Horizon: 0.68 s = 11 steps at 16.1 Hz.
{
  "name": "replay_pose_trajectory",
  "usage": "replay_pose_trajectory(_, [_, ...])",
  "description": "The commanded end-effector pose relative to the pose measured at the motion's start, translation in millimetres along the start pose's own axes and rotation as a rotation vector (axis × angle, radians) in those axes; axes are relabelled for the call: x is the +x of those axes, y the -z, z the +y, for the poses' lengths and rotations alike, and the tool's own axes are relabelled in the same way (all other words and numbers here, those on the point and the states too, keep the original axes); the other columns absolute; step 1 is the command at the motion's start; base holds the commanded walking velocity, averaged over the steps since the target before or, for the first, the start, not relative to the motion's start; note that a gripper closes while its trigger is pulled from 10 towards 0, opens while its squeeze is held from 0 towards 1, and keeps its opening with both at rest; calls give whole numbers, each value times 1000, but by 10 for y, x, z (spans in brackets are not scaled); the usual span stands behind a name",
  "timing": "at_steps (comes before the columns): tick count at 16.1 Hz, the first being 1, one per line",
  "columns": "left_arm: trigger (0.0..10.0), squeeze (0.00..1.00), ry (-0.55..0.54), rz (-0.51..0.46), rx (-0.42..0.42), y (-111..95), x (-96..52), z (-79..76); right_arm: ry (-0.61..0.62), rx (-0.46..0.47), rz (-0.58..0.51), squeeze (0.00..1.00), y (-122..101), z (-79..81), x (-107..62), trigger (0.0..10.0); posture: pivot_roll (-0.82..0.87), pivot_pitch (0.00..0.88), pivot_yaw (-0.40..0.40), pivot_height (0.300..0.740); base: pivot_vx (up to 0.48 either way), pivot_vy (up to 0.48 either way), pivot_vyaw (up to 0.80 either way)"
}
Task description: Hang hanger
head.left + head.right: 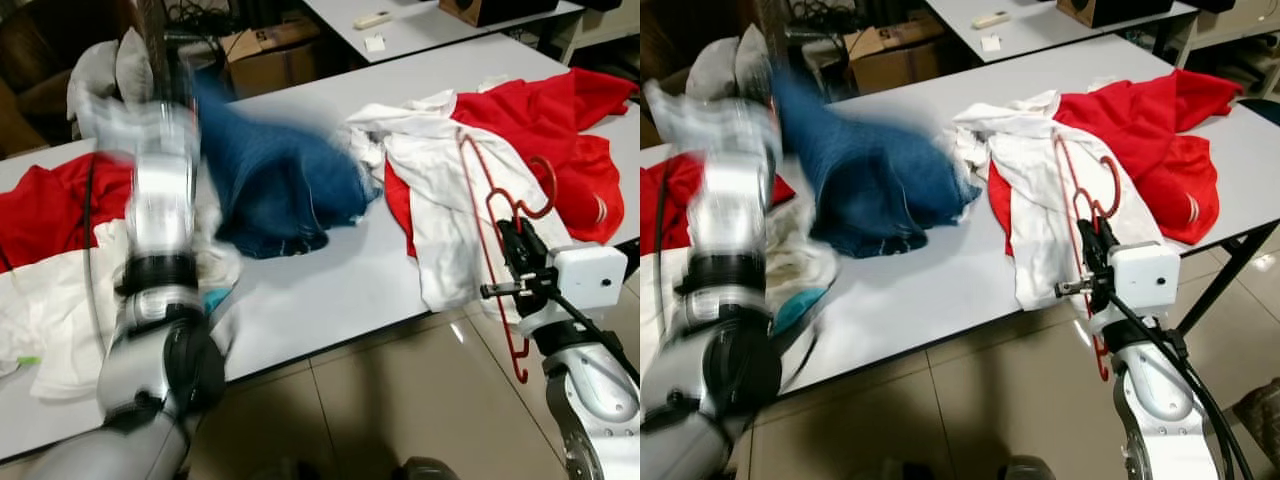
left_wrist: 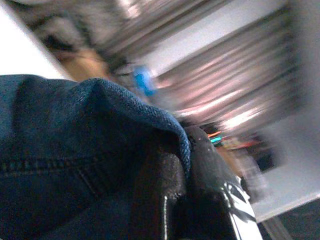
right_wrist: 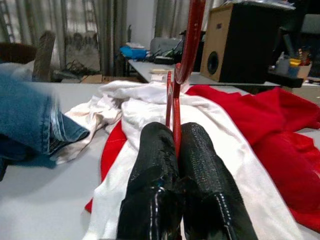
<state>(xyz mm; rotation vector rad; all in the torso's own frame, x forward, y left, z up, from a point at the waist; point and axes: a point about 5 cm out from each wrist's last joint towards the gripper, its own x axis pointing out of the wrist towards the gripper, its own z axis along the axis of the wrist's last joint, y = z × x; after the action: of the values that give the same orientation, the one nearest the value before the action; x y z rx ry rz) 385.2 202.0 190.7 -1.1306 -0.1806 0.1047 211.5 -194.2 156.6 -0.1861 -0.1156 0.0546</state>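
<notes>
A red wire hanger point(image 1: 487, 195) hangs over the table's front right edge, its hook near the red garment point(image 1: 545, 115) and its lower end below the tabletop. My right gripper point(image 3: 174, 134) is shut on the hanger's thin wire, seen close up in the right wrist view. A white shirt point(image 1: 440, 200) lies under the hanger. My left arm point(image 1: 160, 210) is raised and blurred on the left. Its gripper point(image 2: 182, 147) is shut on a fold of a blue denim garment point(image 1: 275, 180), which is lifted partly off the table.
The white table point(image 1: 330, 290) carries more red and white clothes point(image 1: 50, 215) at its left end. Behind it stand a cardboard box point(image 1: 270, 55) and a second table point(image 1: 420, 30) with a wooden speaker point(image 3: 240, 42). Tiled floor lies below the front edge.
</notes>
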Motion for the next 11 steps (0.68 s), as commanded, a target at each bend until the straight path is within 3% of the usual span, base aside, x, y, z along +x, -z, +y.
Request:
replay_pose_trajectory(1, [0,0,-65,23,153,-13,-3,80,-4,8,-11,0,-7,21,20,10000,-208,0,150,740,0,0,0])
replay_pose_trajectory(2, [0,0,-134,93,276,50,-39,237,-10,10,-9,0,-1,32,29,10000,-204,0,145,740,0,0,0])
replay_pose_trajectory(3, [10000,0,-167,191,448,131,-92,392,-19,11,-8,0,2,49,41,10000,-199,0,139,740,0,0,0])
replay_pose_trajectory(4, [10000,0,-70,268,669,181,-126,397,-28,13,-8,0,0,65,52,10000,-196,0,134,740,0,0,0])
replay_pose_trajectory(5, [10000,0,29,292,823,182,-140,340,-34,15,-8,0,-1,71,56,10000,-193,0,131,740,0,0,0])
replay_pose_trajectory(6, [10000,1000,136,290,937,143,-130,239,-38,14,-6,0,2,69,56,10000,-190,0,127,740,0,0,0])
replay_pose_trajectory(10, [10000,1000,293,153,1064,-256,-9,-77,-38,16,-5,0,3,71,56,10000,-194,0,131,740,0,0,0])
replay_pose_trajectory(11, [10000,1000,356,110,1096,-359,27,-241,-36,14,-6,0,3,68,52,10000,-196,0,132,740,0,0,0])
